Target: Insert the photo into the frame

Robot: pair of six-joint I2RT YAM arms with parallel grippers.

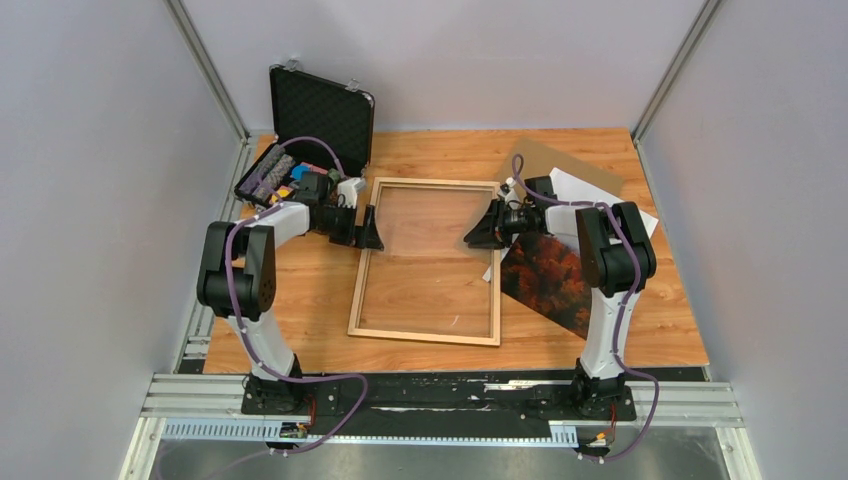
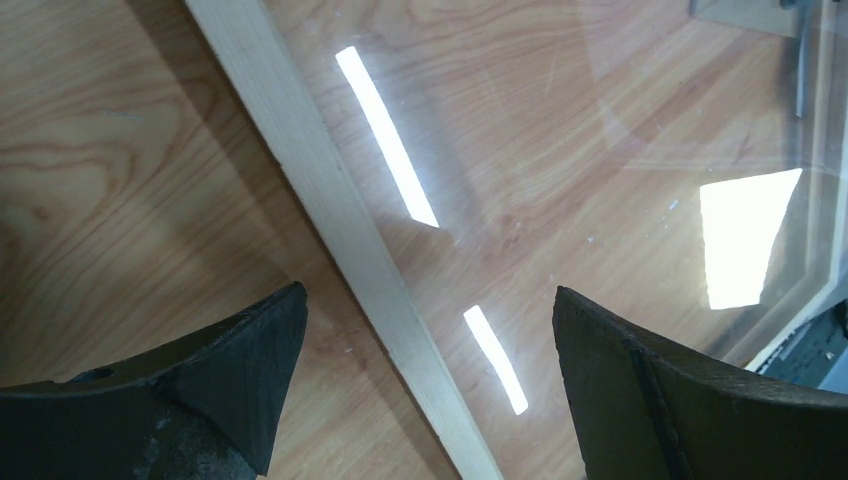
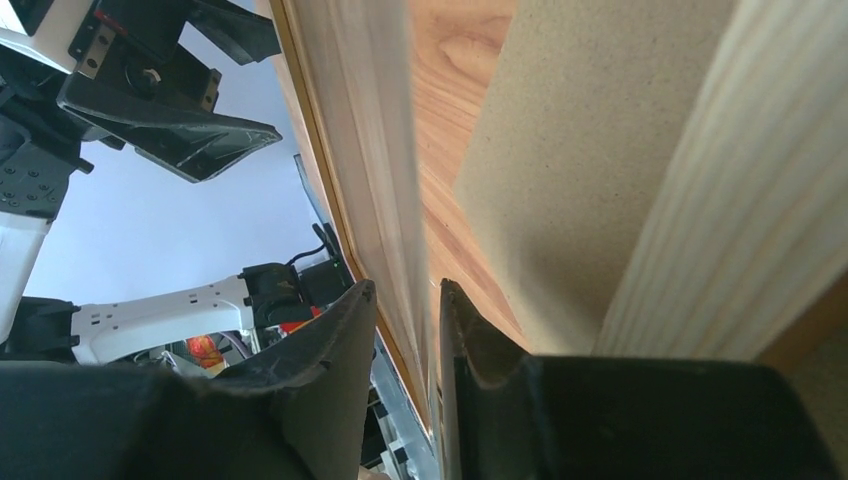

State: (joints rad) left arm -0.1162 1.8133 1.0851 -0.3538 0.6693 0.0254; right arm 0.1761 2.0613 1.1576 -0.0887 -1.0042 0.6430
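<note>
The frame [image 1: 425,335] of light wood lies flat mid-table, with the clear sheet [image 1: 430,250] over its opening. The photo [image 1: 545,275], autumn trees up, lies right of the frame, partly hidden under my right arm. My left gripper [image 1: 372,232] is open; in the left wrist view its jaws [image 2: 430,320] straddle the frame's left rail [image 2: 340,210], just above it. My right gripper [image 1: 472,238] reaches over the right rail, rolled on its side. In the right wrist view it [image 3: 405,300] is slightly open around the thin edge of the clear sheet [image 3: 390,180].
An open black foam-lined case [image 1: 320,115] with small items stands at the back left, close behind my left arm. The brown backing board [image 1: 555,160] and a white sheet [image 1: 590,195] lie at the back right. Grey walls close in three sides.
</note>
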